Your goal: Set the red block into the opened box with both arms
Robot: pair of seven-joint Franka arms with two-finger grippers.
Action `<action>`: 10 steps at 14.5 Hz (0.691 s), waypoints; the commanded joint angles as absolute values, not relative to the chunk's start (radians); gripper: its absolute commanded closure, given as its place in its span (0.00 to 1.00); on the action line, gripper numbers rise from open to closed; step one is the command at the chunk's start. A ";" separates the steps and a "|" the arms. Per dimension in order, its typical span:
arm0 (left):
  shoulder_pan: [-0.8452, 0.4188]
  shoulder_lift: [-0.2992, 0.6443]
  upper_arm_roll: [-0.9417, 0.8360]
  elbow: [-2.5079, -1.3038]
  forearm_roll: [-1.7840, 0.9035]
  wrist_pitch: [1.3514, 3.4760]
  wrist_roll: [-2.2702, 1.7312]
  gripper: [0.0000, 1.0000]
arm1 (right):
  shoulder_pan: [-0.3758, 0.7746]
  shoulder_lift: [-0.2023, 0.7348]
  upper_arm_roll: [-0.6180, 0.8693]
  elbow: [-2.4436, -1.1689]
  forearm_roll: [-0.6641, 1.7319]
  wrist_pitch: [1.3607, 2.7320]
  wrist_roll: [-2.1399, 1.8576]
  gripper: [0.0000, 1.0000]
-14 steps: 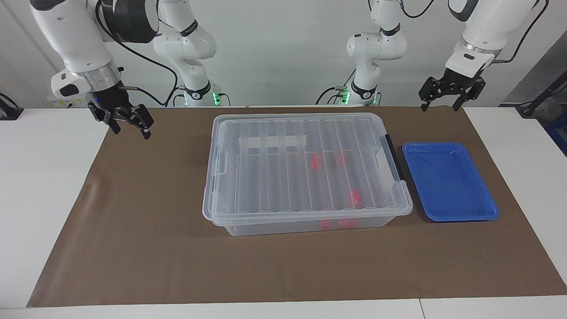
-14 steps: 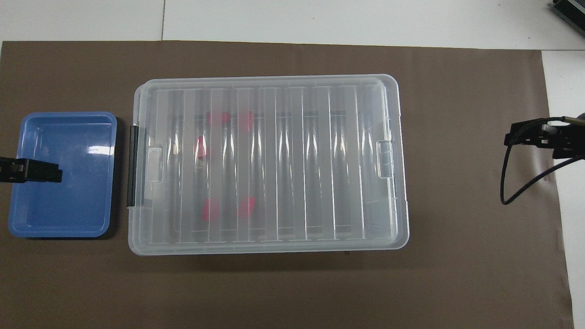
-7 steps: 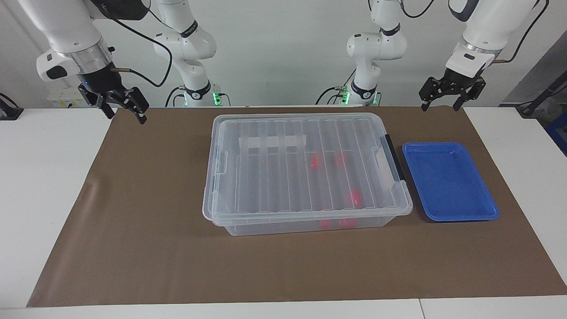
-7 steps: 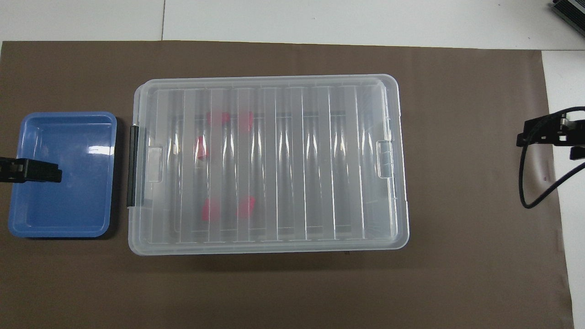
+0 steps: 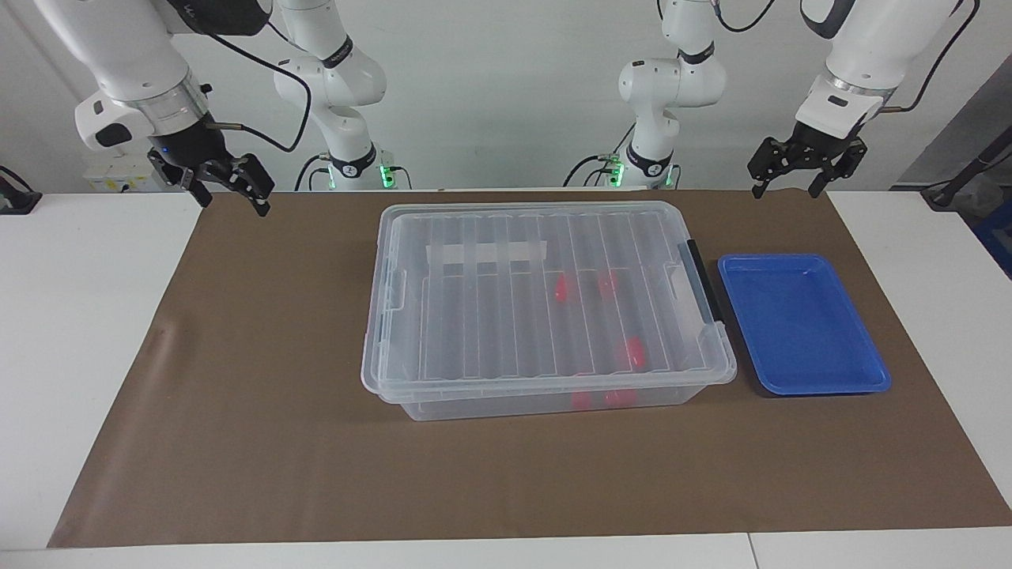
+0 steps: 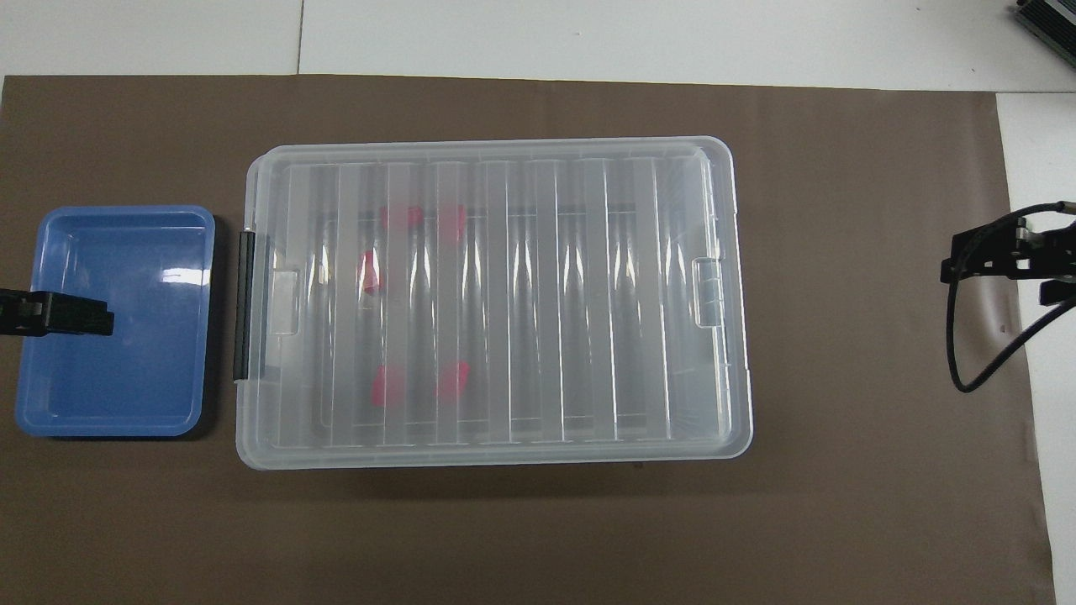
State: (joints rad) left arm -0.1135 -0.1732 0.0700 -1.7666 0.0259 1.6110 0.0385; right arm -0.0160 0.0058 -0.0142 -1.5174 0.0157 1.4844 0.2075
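Both sets of jaws stood wide open and held nothing. The right gripper (image 5: 231, 190) hung over the edge of the brown paper mat (image 5: 261, 411) at the right arm's end of the worktop (image 5: 79, 332). Over the preceding second it had risen a little, swung out toward the white worktop, then drifted a little way back toward the mat; it had not closed in on the container. The left gripper (image 5: 789, 183) was unchanged throughout, waiting above the shallow blue plastic tray (image 5: 866, 348), which lay empty.

The large clear plastic storage box (image 5: 474, 395) sat in the middle of the mat with its ribbed clear lid (image 5: 490, 300) seated flat on the rim and its black side handle (image 5: 704, 280) facing the tray. Neither box nor lid had moved.

Five small bright red plastic blocks (image 6: 452, 380) showed through the lid, all in the box's half toward the left arm's end. No red block lay on the tray or the mat.

Assessment: the blocks were inside and the lid was on, with both arms clear and unloaded. The right arm's movement read as a retreat to rest, not an approach. On this evidence the placing appeared complete, with nothing left outside the box to load.
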 commanded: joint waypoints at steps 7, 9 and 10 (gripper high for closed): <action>-0.115 -0.186 0.075 -1.779 0.014 1.605 0.032 0.00 | -0.015 -0.020 -0.009 -1.568 0.003 1.508 0.172 0.00; -0.115 -0.186 0.075 -1.779 0.014 1.605 0.032 0.00 | -0.015 -0.021 -0.009 -1.571 0.002 1.508 0.172 0.00; -0.115 -0.186 0.075 -1.779 0.014 1.605 0.032 0.00 | -0.015 -0.021 -0.008 -1.571 0.002 1.509 0.172 0.00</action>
State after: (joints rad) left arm -0.1135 -0.1732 0.0701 -1.7666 0.0259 1.6110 0.0385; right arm -0.0158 0.0052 -0.0108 -1.5352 0.0150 1.4877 0.1935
